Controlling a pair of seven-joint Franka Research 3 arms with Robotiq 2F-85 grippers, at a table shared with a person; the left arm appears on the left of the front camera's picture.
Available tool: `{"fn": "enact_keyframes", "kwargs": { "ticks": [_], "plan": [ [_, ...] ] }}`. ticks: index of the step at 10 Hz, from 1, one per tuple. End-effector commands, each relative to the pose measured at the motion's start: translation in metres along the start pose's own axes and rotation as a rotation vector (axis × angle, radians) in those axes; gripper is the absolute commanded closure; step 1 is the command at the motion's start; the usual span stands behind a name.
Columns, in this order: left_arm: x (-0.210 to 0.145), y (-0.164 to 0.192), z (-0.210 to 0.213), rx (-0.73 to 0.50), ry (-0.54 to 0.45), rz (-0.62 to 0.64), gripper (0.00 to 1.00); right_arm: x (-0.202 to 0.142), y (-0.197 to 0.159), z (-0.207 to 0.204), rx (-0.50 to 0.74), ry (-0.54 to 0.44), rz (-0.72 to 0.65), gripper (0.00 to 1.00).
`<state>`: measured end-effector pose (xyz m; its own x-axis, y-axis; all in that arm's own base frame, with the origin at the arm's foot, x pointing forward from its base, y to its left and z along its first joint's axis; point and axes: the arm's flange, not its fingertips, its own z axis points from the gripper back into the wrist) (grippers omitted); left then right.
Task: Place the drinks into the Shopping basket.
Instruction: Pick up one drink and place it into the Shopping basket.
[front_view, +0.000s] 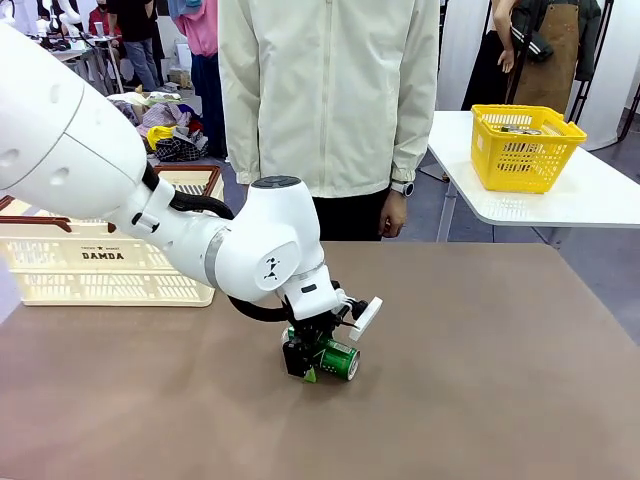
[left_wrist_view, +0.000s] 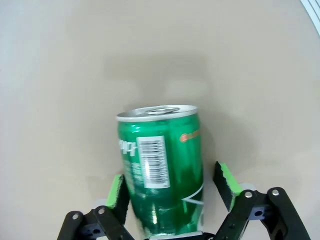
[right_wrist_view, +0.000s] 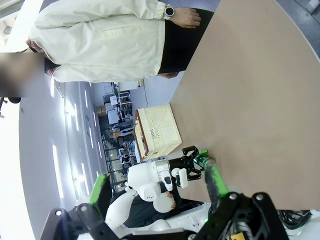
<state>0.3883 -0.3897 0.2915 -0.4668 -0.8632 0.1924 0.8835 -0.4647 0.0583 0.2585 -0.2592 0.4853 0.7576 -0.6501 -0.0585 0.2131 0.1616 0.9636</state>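
One drink, a green can (front_view: 338, 360) with a silver top, lies on its side on the brown table, near the middle. My left gripper (front_view: 318, 365) is down over it. In the left wrist view the can (left_wrist_view: 160, 160) lies between the green pads of the left gripper (left_wrist_view: 172, 192). One pad is against the can's side and a gap shows at the other. The cream Shopping basket (front_view: 100, 260) marked DAMDA stands at the back left. My right gripper (right_wrist_view: 157, 187) is held high, open and empty, looking down on the can (right_wrist_view: 202, 161) and the basket (right_wrist_view: 157, 127).
A person in a cream jacket (front_view: 330, 90) stands at the far edge, hands hanging down. A yellow basket (front_view: 525, 148) sits on a separate white table (front_view: 600, 195) at the back right. Bare brown tabletop (front_view: 480, 350) stretches right of the can.
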Motion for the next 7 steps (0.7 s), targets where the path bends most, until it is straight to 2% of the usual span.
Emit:
{"fn": "enact_keyframes", "kwargs": {
  "ticks": [1,7],
  "plan": [
    [-0.0012,-0.0029,-0.0001,-0.014,0.000,0.002,1.00,0.0004,0.0010,0.0022,0.005,0.006,0.027,0.00],
    [-0.0035,-0.0078,0.0041,0.004,-0.005,0.005,1.00,0.0004,0.0010,0.0022,0.005,0.006,0.027,0.00]
  ]
}}
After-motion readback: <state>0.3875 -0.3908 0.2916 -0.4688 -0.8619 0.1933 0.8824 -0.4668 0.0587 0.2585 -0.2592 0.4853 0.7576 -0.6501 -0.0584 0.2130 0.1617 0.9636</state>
